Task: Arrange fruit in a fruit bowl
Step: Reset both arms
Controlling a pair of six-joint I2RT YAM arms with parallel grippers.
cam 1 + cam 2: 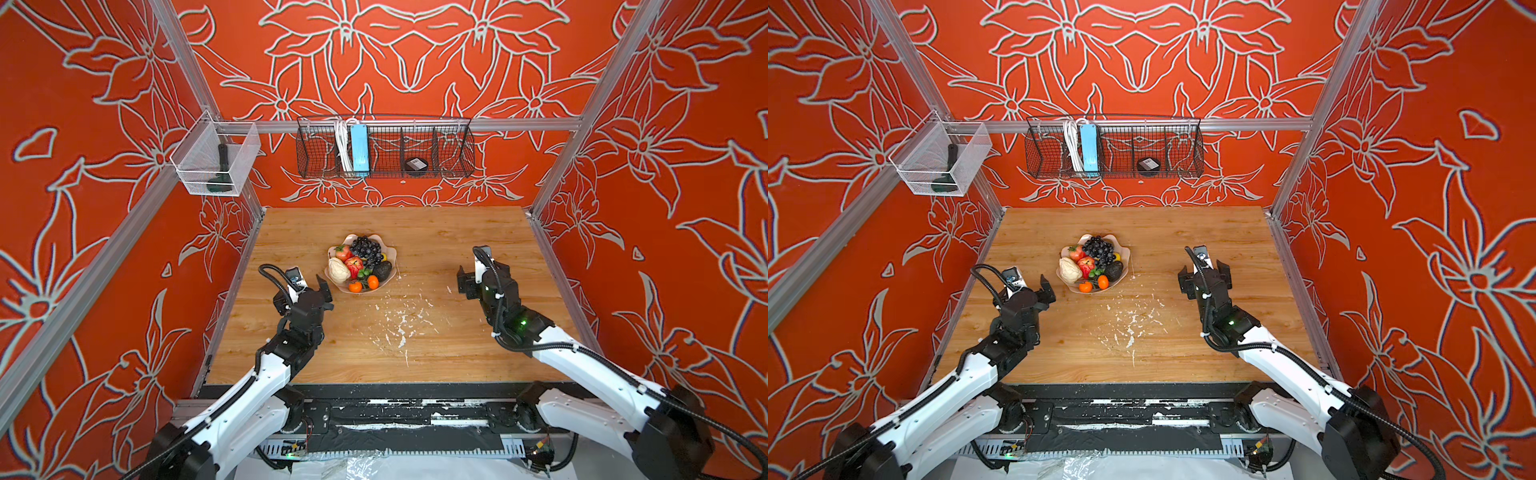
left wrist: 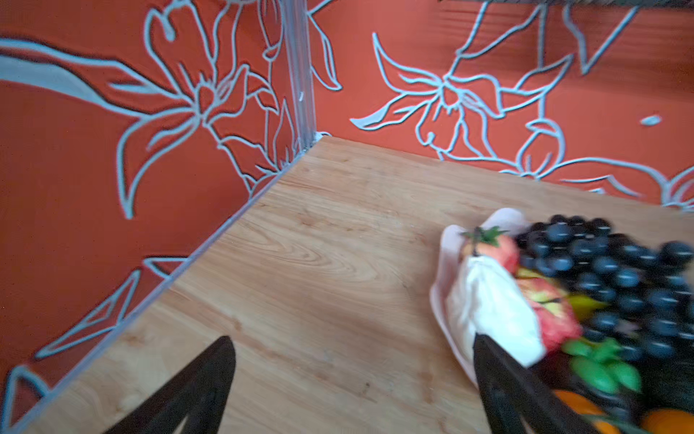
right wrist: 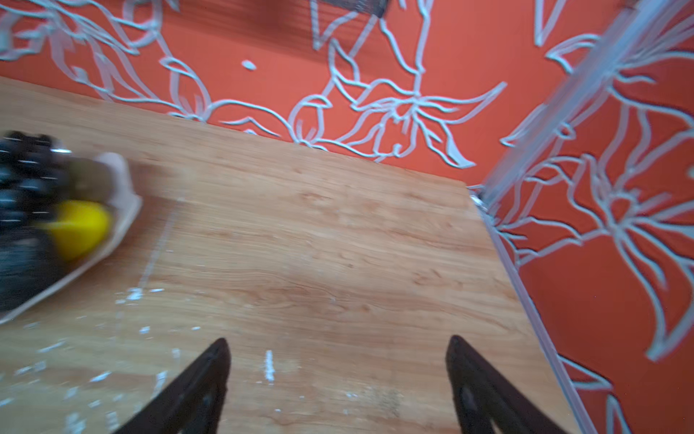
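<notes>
The pale pink fruit bowl (image 1: 337,284) (image 1: 1070,286) stands left of the table's middle, heaped with fruit. In it lie a dark grape bunch (image 1: 366,247) (image 2: 608,270), a cream lumpy piece (image 1: 338,270) (image 2: 488,304), a red tomato, a red apple, a dark avocado (image 1: 381,271), two tiny oranges (image 1: 355,286) and a yellow lemon (image 3: 80,227). My left gripper (image 1: 313,286) (image 2: 351,338) hovers open just left of the bowl, one finger (image 2: 499,375) near its rim, nothing between its fingers. My right gripper (image 1: 484,272) (image 3: 338,340) is open and empty, well to the bowl's right.
White flecks (image 1: 399,324) are scattered on the wooden table (image 1: 436,249) in front of the bowl. A black wire basket (image 1: 384,147) hangs on the back wall, a clear mesh bin (image 1: 216,160) on the left post. Red patterned walls enclose three sides.
</notes>
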